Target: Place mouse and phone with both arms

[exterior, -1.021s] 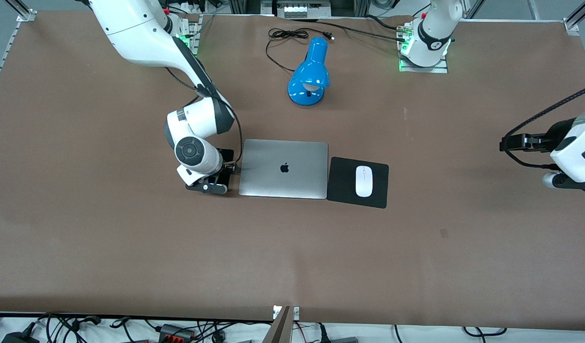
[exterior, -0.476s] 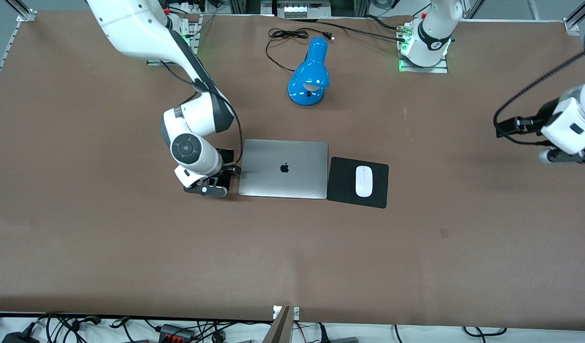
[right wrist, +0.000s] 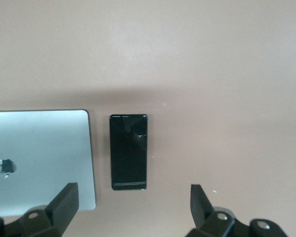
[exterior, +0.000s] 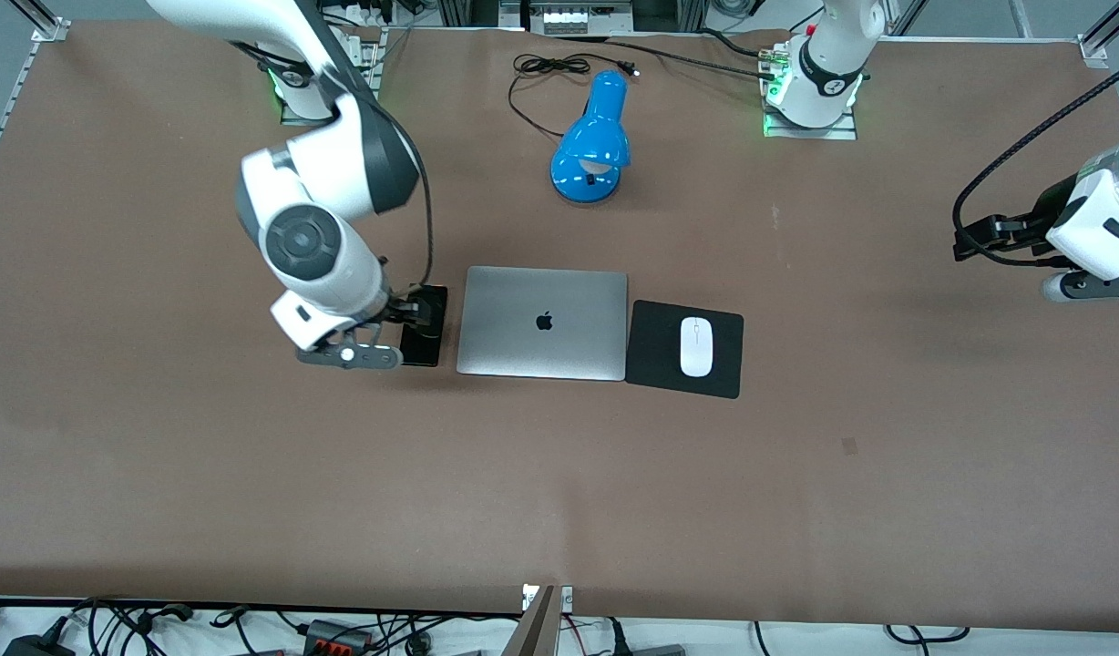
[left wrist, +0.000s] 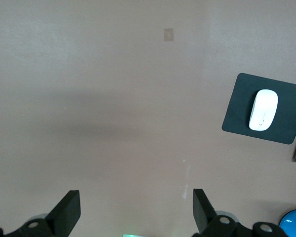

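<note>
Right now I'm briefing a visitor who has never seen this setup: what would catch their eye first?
Probably the bright blue desk lamp near the arms' bases. Next, the row at mid-table: slim black phone, closed silver laptop, then small white mouse on a square black mouse pad. The right gripper is open above the phone; the left gripper, open, waits over bare table at the left arm's end.

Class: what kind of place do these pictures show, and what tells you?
Probably a robotics lab staged as a desk: two arms bolted to a brown-covered table, a closed laptop, a mouse on its pad, and a blue lamp.
</note>
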You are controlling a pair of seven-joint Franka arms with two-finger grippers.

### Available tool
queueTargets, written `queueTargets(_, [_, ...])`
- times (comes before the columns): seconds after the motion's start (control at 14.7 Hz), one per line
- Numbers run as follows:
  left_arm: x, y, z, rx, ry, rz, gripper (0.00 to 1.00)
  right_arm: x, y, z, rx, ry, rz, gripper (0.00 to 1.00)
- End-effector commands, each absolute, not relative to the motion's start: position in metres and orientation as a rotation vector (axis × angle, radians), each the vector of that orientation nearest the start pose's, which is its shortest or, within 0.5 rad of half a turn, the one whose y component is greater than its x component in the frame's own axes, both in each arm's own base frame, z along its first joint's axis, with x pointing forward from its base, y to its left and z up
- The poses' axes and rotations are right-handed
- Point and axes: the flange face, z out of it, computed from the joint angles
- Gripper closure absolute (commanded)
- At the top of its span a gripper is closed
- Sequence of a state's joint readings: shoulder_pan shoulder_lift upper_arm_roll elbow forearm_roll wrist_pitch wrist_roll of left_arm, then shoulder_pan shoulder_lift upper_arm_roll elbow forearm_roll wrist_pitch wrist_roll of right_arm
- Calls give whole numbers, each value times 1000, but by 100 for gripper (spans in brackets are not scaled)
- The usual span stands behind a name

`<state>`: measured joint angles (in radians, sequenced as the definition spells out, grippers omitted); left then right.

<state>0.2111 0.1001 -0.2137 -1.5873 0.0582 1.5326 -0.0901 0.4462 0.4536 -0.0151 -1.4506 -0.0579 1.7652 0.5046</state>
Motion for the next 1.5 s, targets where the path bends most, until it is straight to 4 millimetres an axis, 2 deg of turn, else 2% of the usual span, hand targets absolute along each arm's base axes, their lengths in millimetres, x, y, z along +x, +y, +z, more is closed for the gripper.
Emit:
queueTargets(0.0, [579,11,564,-3093,-161,219,0,635,258,462,-3254,55,114,0])
queueTargets(0.14, [579,18,564,-3090,-184,212,0,647,229,478,-3234,43,81,0])
queueTargets(0.2, [580,21,565,-3093,-190,211,0,650,213,494,-3227,28,51,0])
queueTargets(0.34, [580,26,570,-3102,-198,191,0,654,200,500,-3222,43,40,0])
queueTargets(0.54, [579,18,577,-3108,-178,169,0,660,164,512,-3217,130,21,0])
queueTargets(0.68, [578,16,578,-3126,-179,174,0,660,140,530,-3202,179,-12,0])
queueTargets(0.82, [578,17,577,-3127,-179,176,0,656,117,552,-3199,132,-45,0])
queueTargets(1.02, [578,15,578,-3128,-170,172,0,652,67,579,-3189,101,-96,0])
queueTargets(1.09, [575,10,583,-3126,-158,167,0,649,44,591,-3185,108,-117,0])
queueTargets(1.29, [571,0,589,-3113,-146,158,0,645,-4,602,-3173,70,-131,0])
queueTargets(1.43, [570,-2,589,-3105,-146,172,0,640,-13,608,-3137,75,-128,0])
